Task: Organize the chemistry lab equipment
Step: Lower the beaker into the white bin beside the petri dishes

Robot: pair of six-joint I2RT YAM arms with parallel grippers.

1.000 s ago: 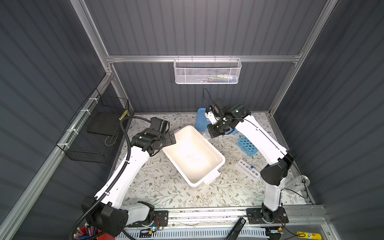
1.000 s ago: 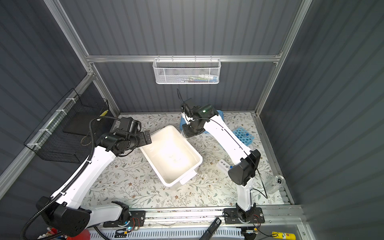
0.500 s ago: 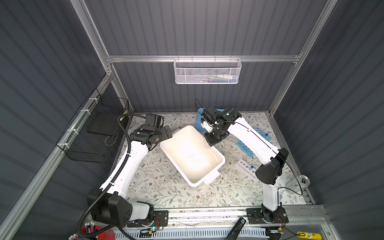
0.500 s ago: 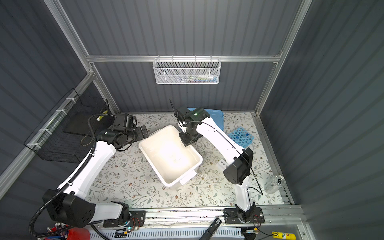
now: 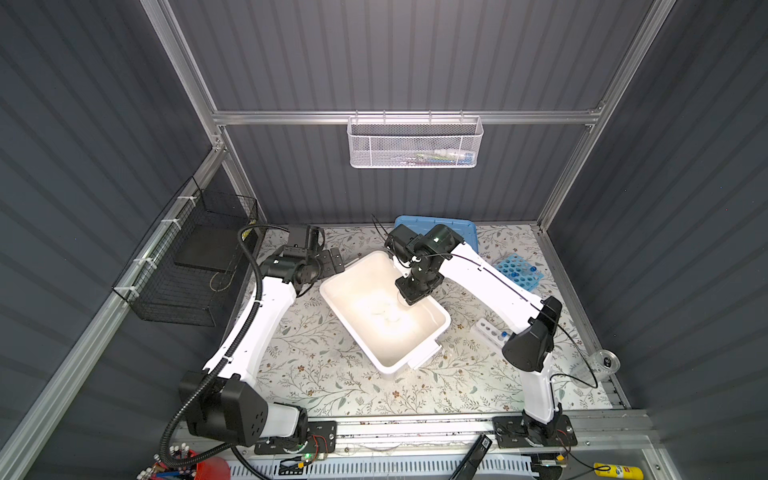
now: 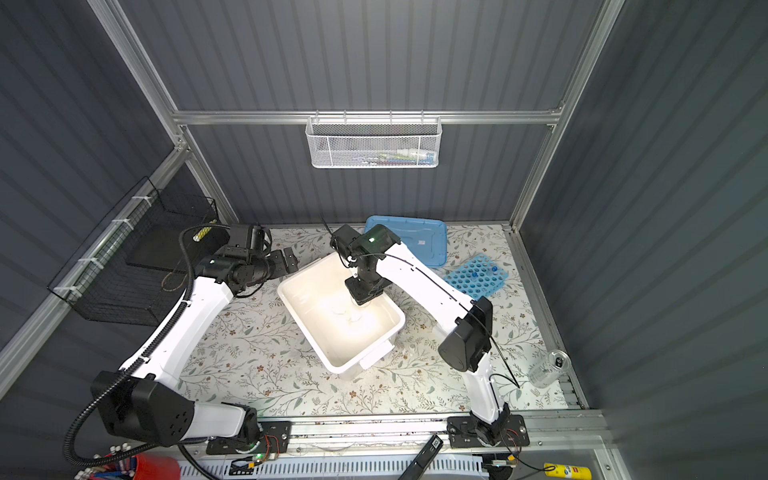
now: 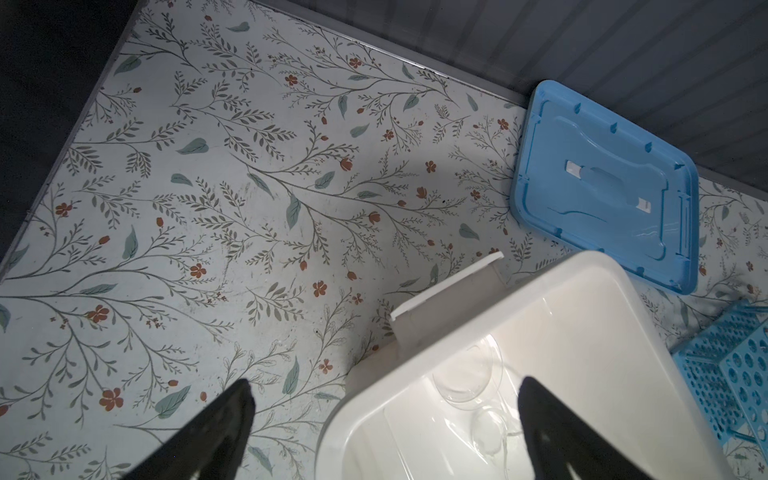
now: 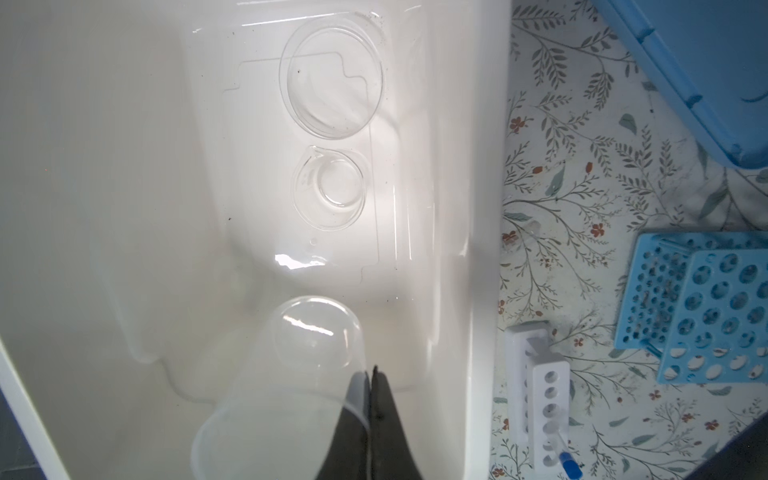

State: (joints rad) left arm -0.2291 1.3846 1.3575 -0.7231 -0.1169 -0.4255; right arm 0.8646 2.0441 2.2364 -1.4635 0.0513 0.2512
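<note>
My right gripper (image 8: pixel 371 374) is shut on the wall of a clear glass beaker (image 8: pixel 299 374), one finger inside it and one outside. It holds the beaker over the white bin (image 8: pixel 124 166); both top views show this gripper (image 5: pixel 405 297) (image 6: pixel 359 299) over the bin's far right part. On the bin floor lie a clear round dish (image 8: pixel 331 81) and a small spouted beaker (image 8: pixel 330 187). My left gripper (image 7: pixel 384 386) is open and empty at the bin's far left corner (image 5: pixel 334 262). The blue many-holed rack (image 5: pixel 517 272) and the white one-row rack (image 5: pixel 492 332), with a blue-capped tube (image 8: pixel 569 465), stand right of the bin.
The light-blue lid (image 5: pixel 465 232) lies flat at the back, behind the right arm. A white mesh basket (image 5: pixel 415 143) hangs on the back wall and a black wire basket (image 5: pixel 187 266) on the left wall. A clear cup (image 5: pixel 604 361) sits at the right edge.
My right gripper has moved from above the lid, forward and down over the bin, still holding the beaker. The left arm has drawn back a little along the bin's far left corner.
</note>
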